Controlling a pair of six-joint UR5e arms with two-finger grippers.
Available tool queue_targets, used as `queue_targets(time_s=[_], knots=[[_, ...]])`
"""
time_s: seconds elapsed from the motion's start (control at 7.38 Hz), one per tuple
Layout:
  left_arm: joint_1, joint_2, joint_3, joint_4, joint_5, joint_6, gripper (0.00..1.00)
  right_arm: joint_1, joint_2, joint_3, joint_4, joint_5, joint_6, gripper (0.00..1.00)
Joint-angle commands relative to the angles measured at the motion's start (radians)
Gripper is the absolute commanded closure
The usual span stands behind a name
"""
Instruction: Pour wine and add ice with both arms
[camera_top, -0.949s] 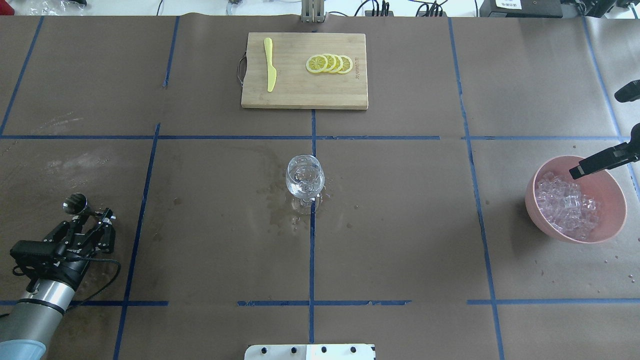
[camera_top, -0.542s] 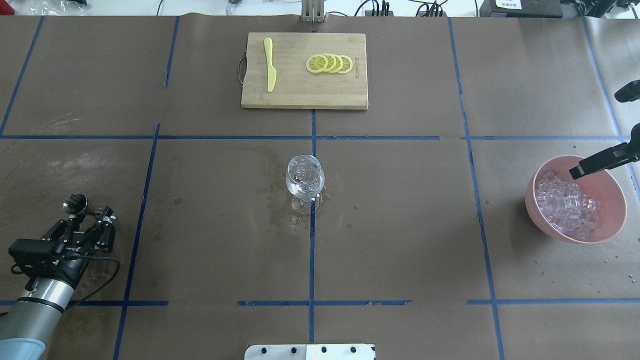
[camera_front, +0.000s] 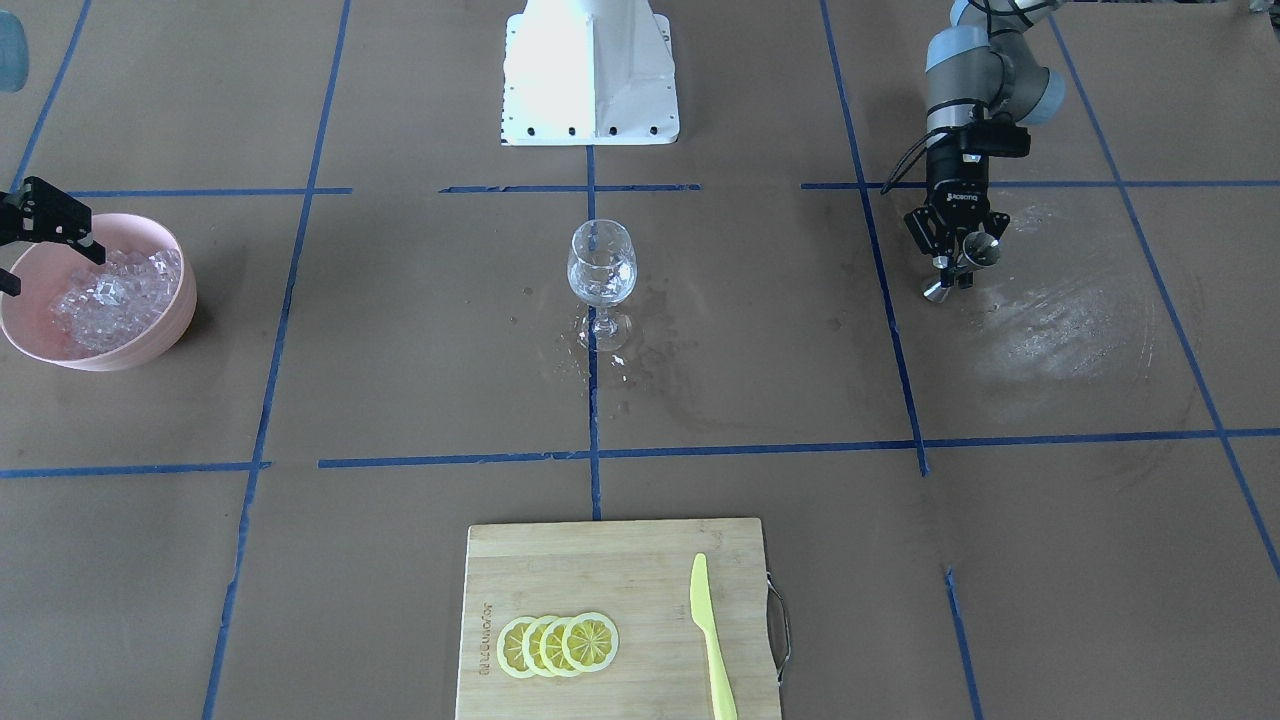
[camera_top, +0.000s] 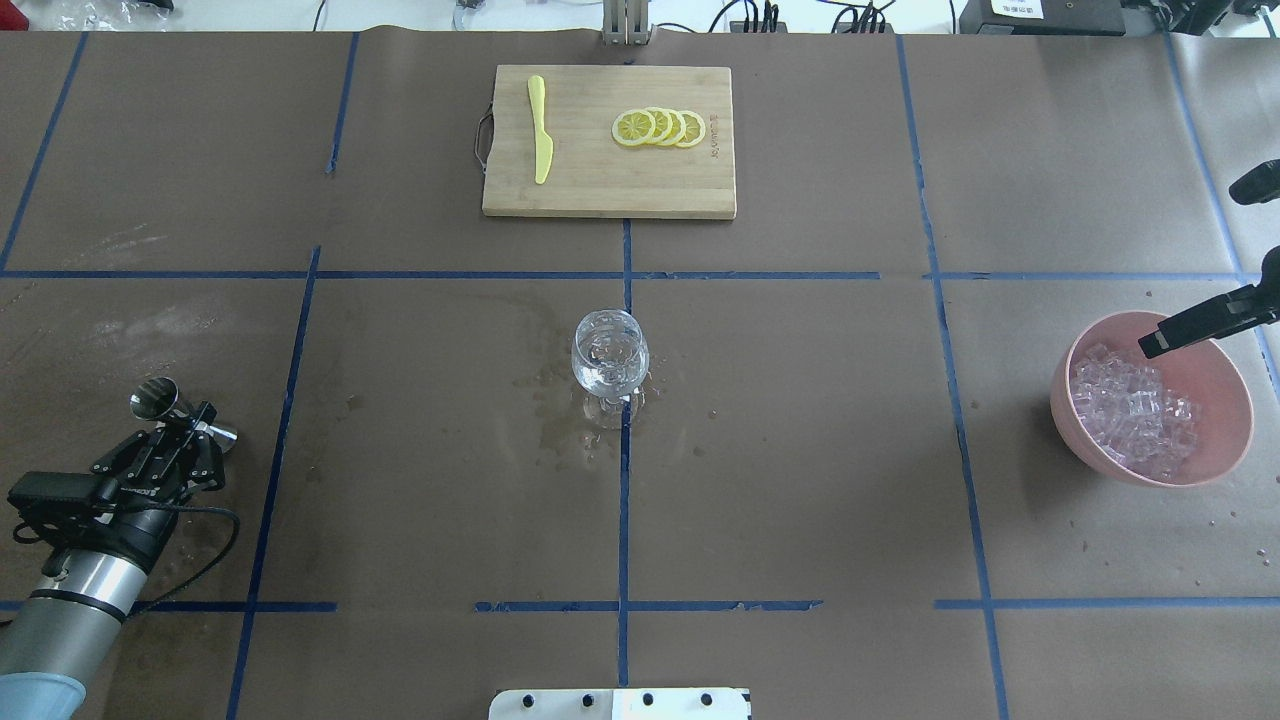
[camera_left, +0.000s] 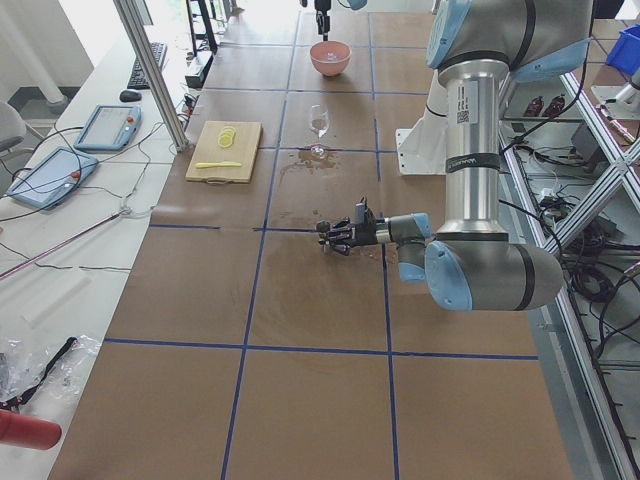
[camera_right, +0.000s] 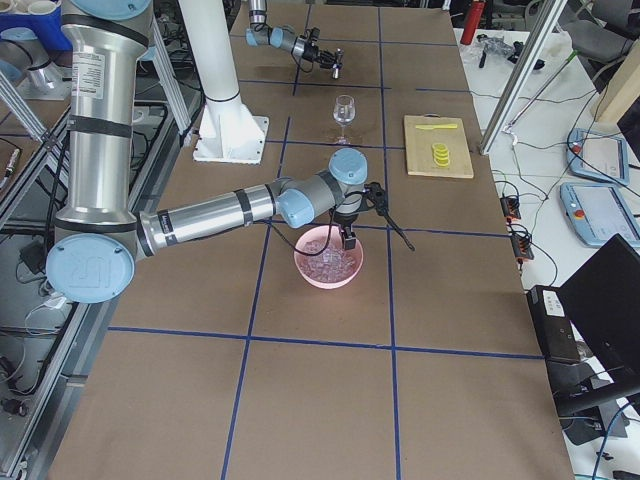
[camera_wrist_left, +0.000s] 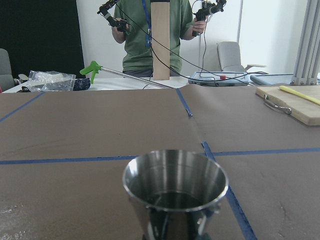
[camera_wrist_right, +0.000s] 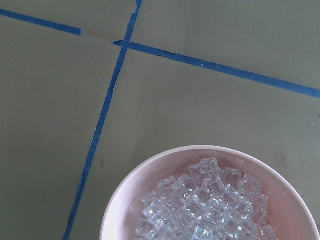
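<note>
8 o'clock: left pincer (camera_top: 200, 428) clamped on steel jigger (camera_top: 152, 401); hold level, well clear of glass.
Centre: wine glass (camera_top: 610, 355), no wine visible inside, wet patch (camera_top: 565, 425) round foot.
3 o'clock: right pincer (camera_front: 45, 262) jaws apart, empty, over pink bowl (camera_top: 1222, 395) of ice (camera_top: 1135, 415).
Drop straight into heap, close gently on one cube, lift slowly, release low over glass rim; no splash, no tipping.
Writing: ROBOTIQ on left pincer; stamp on cutting board (camera_top: 600, 180), 12 o'clock, unreadable.

A robotics lab: tape-gridded table (camera_top: 800, 450), teach pendants (camera_left: 105, 126), a standing operator (camera_wrist_left: 134, 45).
</note>
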Motion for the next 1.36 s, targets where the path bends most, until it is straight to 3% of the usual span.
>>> queue_targets(time_s=[0.0, 0.41, 0.68, 0.95, 1.22], knots=[[-0.001, 0.012, -0.002, -0.056, -0.003, 0.024, 1.0, 0.0, 0.0, 0.0, 0.0, -0.001, 0.0, 0.0], [-0.018, 0.007, -0.059, -0.204, -0.009, 0.329, 1.0, 0.0, 0.0, 0.0, 0.0, -0.001, 0.0, 0.0], [-0.021, -0.001, -0.209, -0.191, -0.113, 0.386, 1.0, 0.0, 0.002, 0.003, 0.0, -0.001, -0.002, 0.0], [-0.059, -0.06, -0.225, -0.181, -0.197, 0.475, 1.0, 0.0, 0.008, 0.012, 0.0, -0.001, 0.0, 0.0], [-0.107, -0.179, -0.263, -0.073, -0.244, 0.533, 1.0, -0.002, 0.015, 0.015, 0.002, -0.006, 0.002, 0.0]])
